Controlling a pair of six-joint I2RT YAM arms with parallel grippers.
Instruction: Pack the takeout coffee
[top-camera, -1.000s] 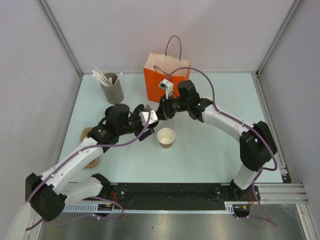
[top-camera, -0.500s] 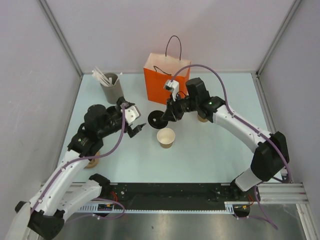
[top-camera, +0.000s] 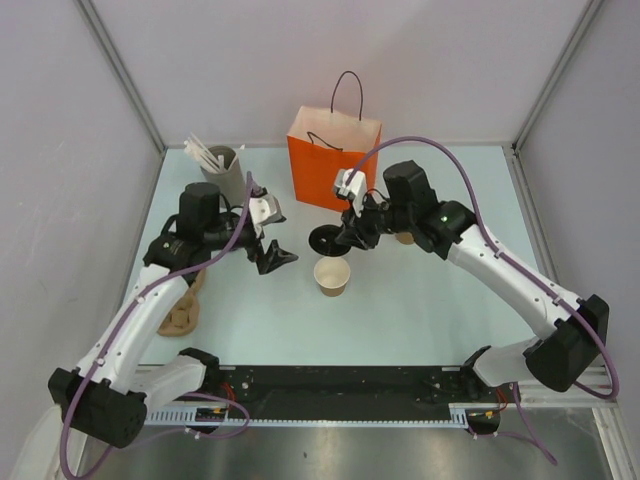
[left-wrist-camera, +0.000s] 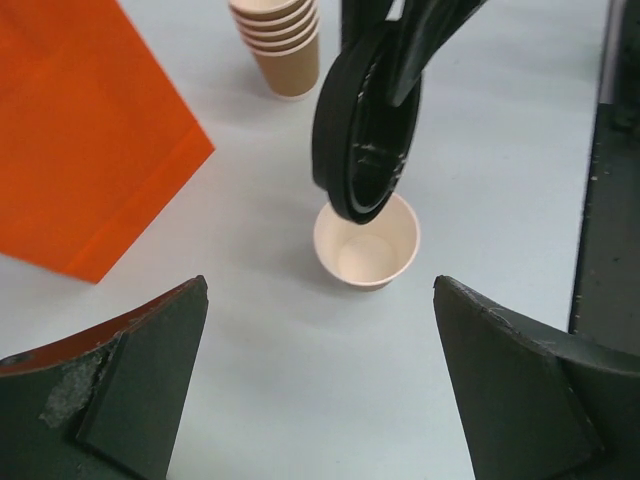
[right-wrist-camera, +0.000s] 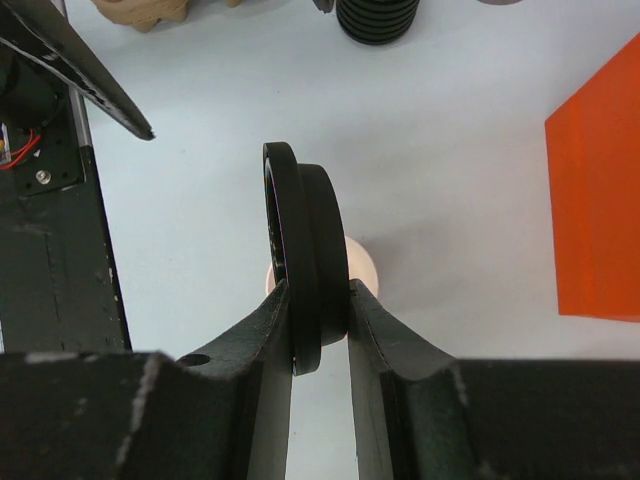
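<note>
**Lid meets cup:** my right pincer (right-wrist-camera: 318, 300) is clamped on a round black plastic lid (right-wrist-camera: 305, 225). It grips the lid by the rim so that it stands on edge, just above the open kraft paper cup (left-wrist-camera: 367, 250) and a shade to the far-left of its mouth. The cup stands upright and unlidded near the middle of the counter (top-camera: 430, 300), slightly toward the near edge, with nothing touching it. My left pincer (top-camera: 274, 258) hangs just left of the cup, empty, its jaws wide apart.

The step in hand, as I judge it, is capping the coffee; bagging has not begun. Next I need to roll the lid flat, centre it over the pale rim and press down evenly. A light paper cup may skid or tip under a lopsided push, so my free left pincer could steady its wall.

The orange paper bag (top-camera: 333, 165) stands upright at the middle of the far edge, mouth open and handle up. Between bag and cup the counter lies bare, which leaves room for a lift. The crowding is elsewhere:
- A stack of lidless cups (left-wrist-camera: 283, 55) sits right of the middle, close under my right arm.
- A grey holder of white straws (top-camera: 222, 175) fills the far-left corner.
- A stack of spare lids (right-wrist-camera: 378, 18) and some pulp trays (top-camera: 182, 322) lie toward the left edge.
</note>
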